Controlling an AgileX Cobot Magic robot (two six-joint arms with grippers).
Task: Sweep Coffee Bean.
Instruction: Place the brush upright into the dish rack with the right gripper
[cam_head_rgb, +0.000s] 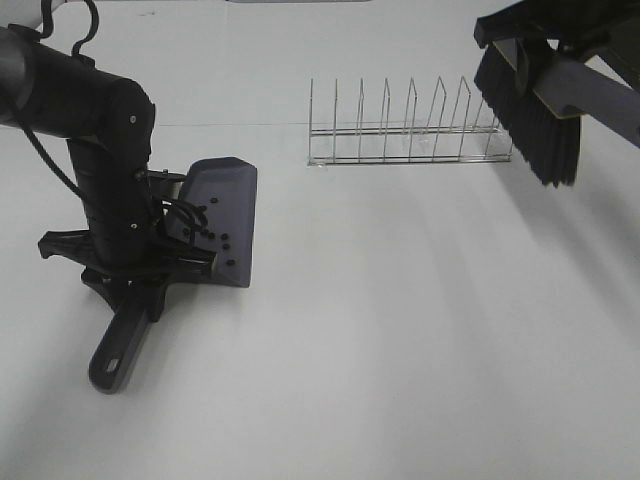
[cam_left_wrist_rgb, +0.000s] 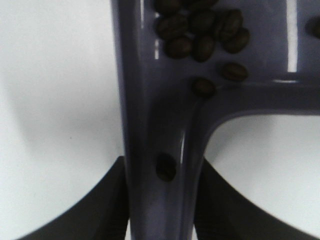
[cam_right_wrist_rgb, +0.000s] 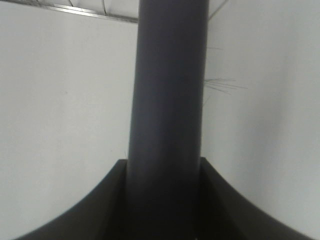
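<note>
Currently: my left gripper (cam_left_wrist_rgb: 161, 200), clamped on dustpan (cam_head_rgb: 228, 200) handle; beans (cam_left_wrist_rgb: 200, 30) just ahead along the handle, inside the pan. My right gripper (cam_right_wrist_rgb: 164, 200), clamped on brush (cam_head_rgb: 540, 120), well apart.

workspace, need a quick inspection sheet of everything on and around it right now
surface: white table, no loose beans seen on it
job's things: coffee beans lie in the grey-purple dustpan, one down in its handle channel; brush is raised at the far right, bristles pointing down
clutter: wire rack at the back, nothing in its slots
grippers: left gripper shut on the dustpan handle; right gripper shut on the brush handle
cables: black cable runs along the left arm, off the table
surroundings: nothing seen
</note>
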